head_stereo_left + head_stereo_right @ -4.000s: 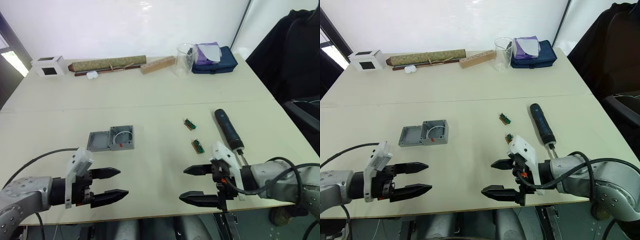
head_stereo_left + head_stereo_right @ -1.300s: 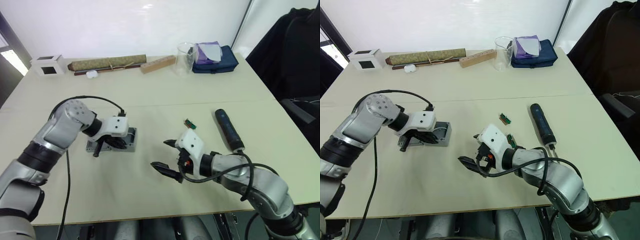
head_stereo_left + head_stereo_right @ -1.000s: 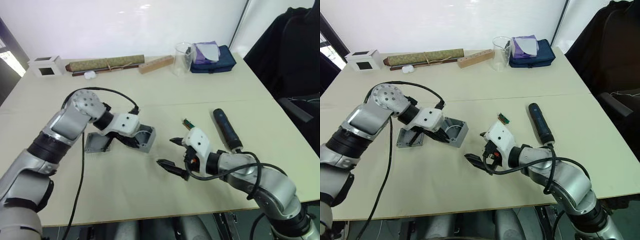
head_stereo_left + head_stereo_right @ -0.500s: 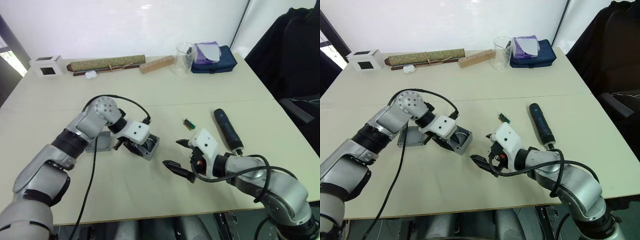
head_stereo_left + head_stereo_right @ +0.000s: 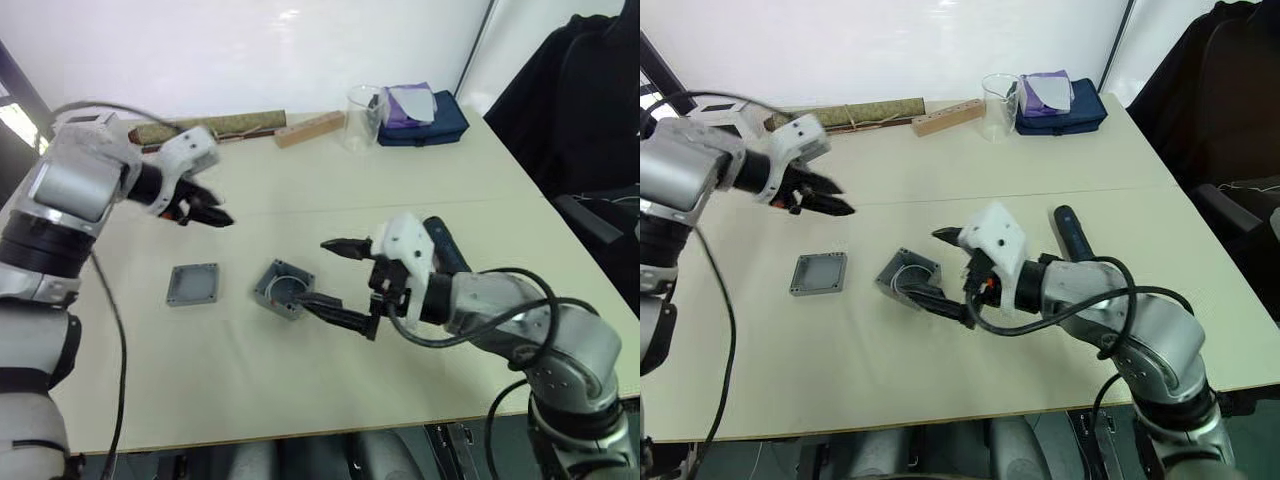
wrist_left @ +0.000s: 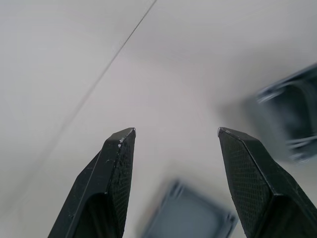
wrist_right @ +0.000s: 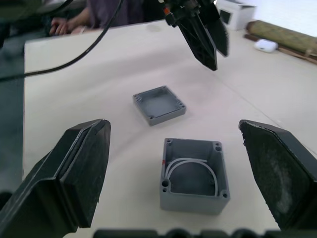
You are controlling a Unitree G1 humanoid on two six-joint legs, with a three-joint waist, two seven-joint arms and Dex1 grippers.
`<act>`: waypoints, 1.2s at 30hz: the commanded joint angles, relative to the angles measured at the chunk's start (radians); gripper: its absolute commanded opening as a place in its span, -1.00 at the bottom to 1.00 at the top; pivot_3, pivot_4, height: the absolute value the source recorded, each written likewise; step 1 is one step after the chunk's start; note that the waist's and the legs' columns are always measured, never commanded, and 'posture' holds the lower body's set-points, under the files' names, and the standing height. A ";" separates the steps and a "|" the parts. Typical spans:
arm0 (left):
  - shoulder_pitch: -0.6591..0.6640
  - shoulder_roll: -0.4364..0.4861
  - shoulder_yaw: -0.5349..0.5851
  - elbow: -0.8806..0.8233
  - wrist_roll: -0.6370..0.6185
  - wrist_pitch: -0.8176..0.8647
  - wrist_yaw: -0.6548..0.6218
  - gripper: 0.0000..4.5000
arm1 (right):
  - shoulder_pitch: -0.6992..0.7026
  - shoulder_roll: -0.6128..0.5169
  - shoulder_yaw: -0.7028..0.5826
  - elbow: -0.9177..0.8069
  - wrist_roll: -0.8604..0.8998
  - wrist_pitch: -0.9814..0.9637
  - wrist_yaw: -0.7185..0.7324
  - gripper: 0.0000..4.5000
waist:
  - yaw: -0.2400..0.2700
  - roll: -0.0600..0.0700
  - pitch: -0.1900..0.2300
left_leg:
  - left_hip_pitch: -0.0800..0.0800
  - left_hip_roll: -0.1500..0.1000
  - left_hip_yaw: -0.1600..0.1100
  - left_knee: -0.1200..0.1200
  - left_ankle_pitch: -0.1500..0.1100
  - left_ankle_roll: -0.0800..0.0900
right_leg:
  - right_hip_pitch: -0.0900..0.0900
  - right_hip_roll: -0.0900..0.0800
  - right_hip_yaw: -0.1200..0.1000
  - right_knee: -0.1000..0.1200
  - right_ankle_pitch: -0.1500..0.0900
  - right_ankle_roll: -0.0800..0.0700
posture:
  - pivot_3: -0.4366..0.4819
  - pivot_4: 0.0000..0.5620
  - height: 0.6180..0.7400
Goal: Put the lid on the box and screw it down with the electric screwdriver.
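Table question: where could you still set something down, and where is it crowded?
Bare patches: the near edge of the table, in front of the lid and box. Crowded: around the box, framed by the right gripper, and the back edge's row of items.

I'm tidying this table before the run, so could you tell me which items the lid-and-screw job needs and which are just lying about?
Needed:
- box
- lid
- screwdriver

Lying about:
- scroll
- wooden block
- beaker
- blue pouch
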 commanded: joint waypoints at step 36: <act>0.273 -0.166 0.256 0.040 -0.140 0.334 0.506 -0.98 | 0.072 0.053 0.092 0.026 -0.171 -0.097 0.041 1.00 | 0.016 0.000 -0.002 | 0.008 -0.004 0.001 0.001 0.000 -0.001 | 0.006 -0.005 -0.001 0.006 0.000 0.000 | -0.05 -0.47 1.00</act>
